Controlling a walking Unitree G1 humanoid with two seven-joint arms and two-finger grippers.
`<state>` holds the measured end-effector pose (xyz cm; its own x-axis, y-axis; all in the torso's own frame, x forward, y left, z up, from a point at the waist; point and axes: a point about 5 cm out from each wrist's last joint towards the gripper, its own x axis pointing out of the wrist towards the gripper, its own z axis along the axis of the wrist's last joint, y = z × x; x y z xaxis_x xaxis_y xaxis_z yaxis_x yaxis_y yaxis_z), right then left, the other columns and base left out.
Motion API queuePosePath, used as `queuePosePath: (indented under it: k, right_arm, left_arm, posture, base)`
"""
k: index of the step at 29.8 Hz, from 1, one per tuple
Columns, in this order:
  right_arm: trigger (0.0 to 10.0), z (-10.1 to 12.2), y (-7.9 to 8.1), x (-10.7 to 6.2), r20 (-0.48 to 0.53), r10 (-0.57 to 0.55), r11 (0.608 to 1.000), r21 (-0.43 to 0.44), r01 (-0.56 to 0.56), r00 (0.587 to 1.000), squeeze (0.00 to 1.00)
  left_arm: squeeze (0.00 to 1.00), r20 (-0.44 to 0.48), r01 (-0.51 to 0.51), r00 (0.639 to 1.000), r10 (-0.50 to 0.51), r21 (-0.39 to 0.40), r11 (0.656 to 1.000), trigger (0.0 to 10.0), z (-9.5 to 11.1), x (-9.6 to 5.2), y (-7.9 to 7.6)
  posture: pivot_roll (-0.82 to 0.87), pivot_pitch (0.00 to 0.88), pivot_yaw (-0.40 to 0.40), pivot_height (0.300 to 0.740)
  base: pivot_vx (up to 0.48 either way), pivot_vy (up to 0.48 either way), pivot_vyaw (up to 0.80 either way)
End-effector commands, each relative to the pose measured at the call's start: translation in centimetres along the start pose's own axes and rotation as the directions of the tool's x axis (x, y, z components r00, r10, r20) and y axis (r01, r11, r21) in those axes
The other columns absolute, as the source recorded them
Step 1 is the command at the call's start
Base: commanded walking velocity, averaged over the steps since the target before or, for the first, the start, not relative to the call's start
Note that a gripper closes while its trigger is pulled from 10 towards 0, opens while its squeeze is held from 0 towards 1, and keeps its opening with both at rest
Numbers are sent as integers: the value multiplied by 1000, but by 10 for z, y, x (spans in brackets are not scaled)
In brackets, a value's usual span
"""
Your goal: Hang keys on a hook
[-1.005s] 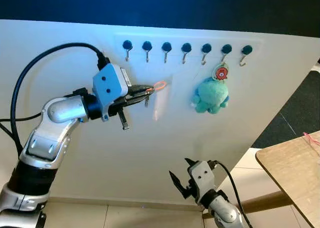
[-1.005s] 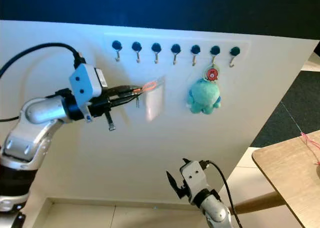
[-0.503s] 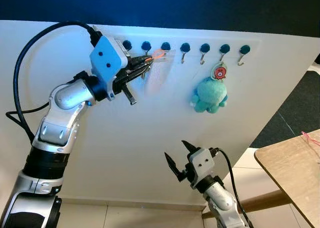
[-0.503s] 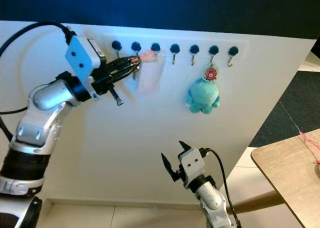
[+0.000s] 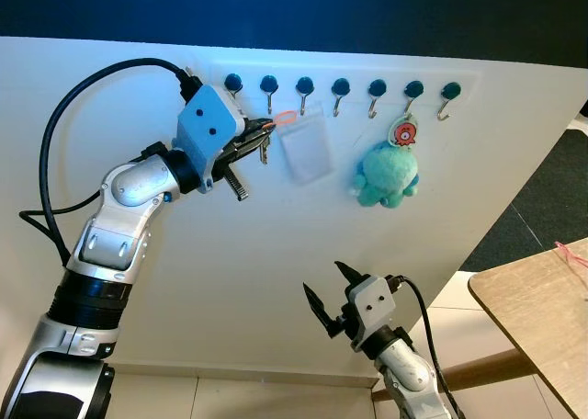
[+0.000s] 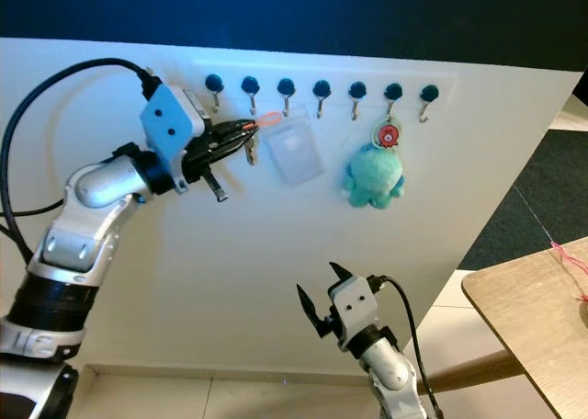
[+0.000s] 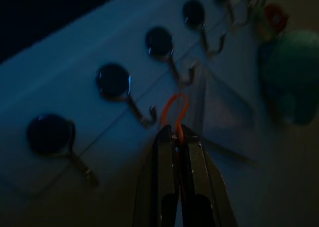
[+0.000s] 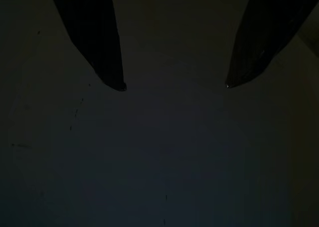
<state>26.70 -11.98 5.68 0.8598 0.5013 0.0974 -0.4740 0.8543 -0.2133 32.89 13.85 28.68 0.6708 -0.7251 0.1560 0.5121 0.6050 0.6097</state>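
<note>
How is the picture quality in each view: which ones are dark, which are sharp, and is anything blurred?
Both eye views are bright and mostly sharp; the clear card holder looks smeared. The left wrist view is dim and bluish, yet the hooks and the orange loop in the left gripper are readable; the teal plush toy is soft. The right wrist view is almost black, with the right gripper as two dark fingertips.

Teal plush toy (image 5: 387, 175); wooden table (image 5: 537, 313)
</note>
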Motion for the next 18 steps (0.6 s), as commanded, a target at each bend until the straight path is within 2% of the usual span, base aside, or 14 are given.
queuePosePath:
  k: [1, 7, 11, 14, 18]
  right_arm:
    - [10000, -1, 2, -1, -12, 18, 1000, 0, -18, 1000, 0]
    - [10000, -1, 3, -2, -13, 19, 1000, 0, -19, 1000, 0]
    - [10000, -1, 2, -2, -13, 18, 1000, 0, -18, 1000, 0]
    - [10000, -1, 2, -2, -14, 18, 1000, -2, -18, 1000, 0]
    - [10000, -1, 2, -3, -12, 15, 1000, 3, -15, 1000, 0]
  left_arm:
    - [0, -72, 5, 997, -4, 15, 1000, 10000, -13, -3, -2]
    - [0, -87, 21, 996, -18, 31, 999, 10000, -14, -4, -3]
    - [0, -34, 43, 999, -42, 19, 999, 10000, -8, -2, -8]
    - [0, 28, 77, 997, -77, -19, 997, 10000, 0, 1, -16]
    - [0, 57, 68, 996, -65, -52, 996, 10000, 3, 3, -19]
  posture:
    - [54, 70, -26, 740]
    - [56, 71, -26, 740]
    - [56, 72, -27, 740]
    - [58, 72, -27, 740]
    - [57, 72, -26, 740]
  base:
    - [0, 0, 0]
    - [0, 0, 0]
    - [0, 0, 0]
    - [0, 0, 0]
    - [0, 0, 0]
